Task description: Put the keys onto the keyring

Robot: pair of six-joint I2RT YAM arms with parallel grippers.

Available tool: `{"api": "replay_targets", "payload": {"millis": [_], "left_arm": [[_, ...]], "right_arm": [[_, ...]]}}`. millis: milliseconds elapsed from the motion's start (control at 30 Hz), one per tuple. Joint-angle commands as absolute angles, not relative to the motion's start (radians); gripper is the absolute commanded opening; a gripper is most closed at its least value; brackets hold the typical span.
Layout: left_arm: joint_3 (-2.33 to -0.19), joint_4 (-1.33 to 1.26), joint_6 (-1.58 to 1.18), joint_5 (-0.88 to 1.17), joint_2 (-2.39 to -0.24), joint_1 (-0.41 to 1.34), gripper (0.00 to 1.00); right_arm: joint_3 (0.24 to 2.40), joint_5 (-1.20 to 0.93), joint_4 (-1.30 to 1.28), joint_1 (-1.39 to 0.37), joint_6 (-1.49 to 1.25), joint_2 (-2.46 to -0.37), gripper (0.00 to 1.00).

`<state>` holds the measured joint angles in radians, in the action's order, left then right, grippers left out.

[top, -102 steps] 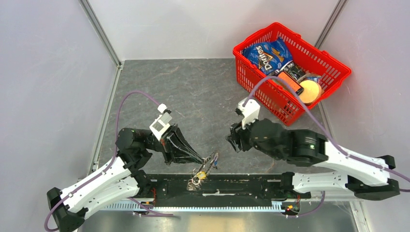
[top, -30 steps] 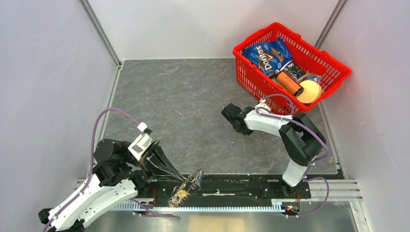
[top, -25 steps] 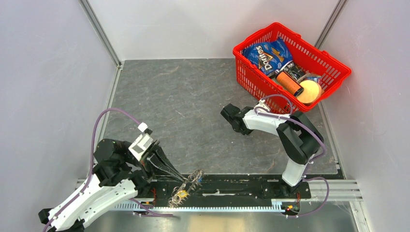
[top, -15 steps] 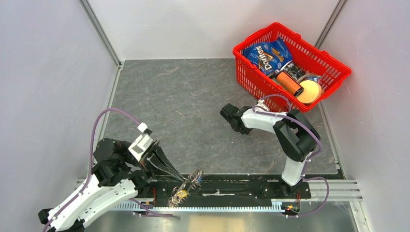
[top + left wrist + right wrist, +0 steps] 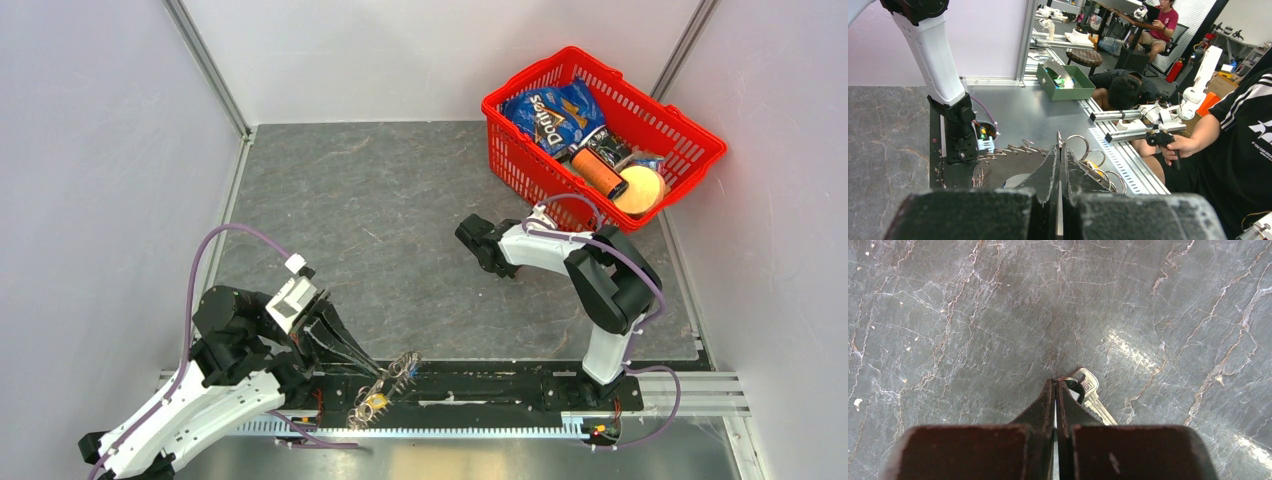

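Note:
The keyring [image 5: 397, 377] is a bundle of metal loops with a yellow tag [image 5: 375, 403], hanging over the black front rail. My left gripper [image 5: 383, 371] is shut on it. In the left wrist view the fingertips [image 5: 1060, 147] pinch one piece while wire loops [image 5: 1077, 135] and the yellow tag [image 5: 1091, 165] fan out to the right. My right gripper [image 5: 475, 240] points down at mid-table. In the right wrist view it [image 5: 1055, 382] is shut on the small split ring of a silver key [image 5: 1089, 386] with a black part, lying on the grey table. The top view hides that key.
A red basket [image 5: 545, 190] with a chip bag, a can and a yellow round item stands at the back right. The black base rail [image 5: 480, 385] runs along the near edge. Grey walls enclose the left and right sides.
Over the last second my right gripper has closed onto the key's ring and shifted slightly left. The left arm held still; earlier it drew back toward the near edge with the keyring.

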<state>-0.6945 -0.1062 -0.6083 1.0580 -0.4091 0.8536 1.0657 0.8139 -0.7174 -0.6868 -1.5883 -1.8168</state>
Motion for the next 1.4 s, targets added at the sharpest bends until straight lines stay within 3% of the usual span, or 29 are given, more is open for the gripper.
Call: {"api": "replay_targets", "payload": {"millis": [0,300,433,667,700,767,833,1067,1367], "left_arm": [[-0.738,-0.15,-0.599,1.067,-0.407,0.857,0.02],[-0.738,-0.16,-0.616,1.04,-0.406,0.857,0.02],[-0.736,-0.16,-0.618,1.028,-0.396,0.857,0.02],[-0.726,-0.164,-0.618,1.011,-0.382,0.856,0.02],[-0.725,-0.164,-0.618,1.011,-0.383,0.856,0.02],[-0.726,-0.164,-0.621,1.01,-0.385,0.857,0.02],[-0.724,-0.164,-0.622,1.01,-0.382,0.857,0.02],[-0.728,-0.153,-0.621,1.017,-0.372,0.856,0.02],[-0.721,-0.144,-0.605,1.025,-0.369,0.857,0.02]], "right_arm": [[1.087,0.855,-0.723,-0.682,-1.571,-1.807,0.0],[0.997,0.791,-0.476,-0.71,-1.289,-1.686,0.0],[0.919,0.669,-0.302,-0.722,-1.108,-1.603,0.0],[0.887,0.651,-0.341,-0.73,-0.954,-1.465,0.0],[0.888,0.683,-0.367,-0.73,-0.949,-1.454,0.05],[0.899,0.739,-0.415,-0.73,-0.942,-1.444,0.25],[0.909,0.78,-0.462,-0.724,-0.947,-1.45,0.34],[0.868,0.803,-0.487,-0.69,-0.948,-1.473,0.39],[0.625,0.814,-0.223,-0.686,-0.831,-1.358,0.64]]}}
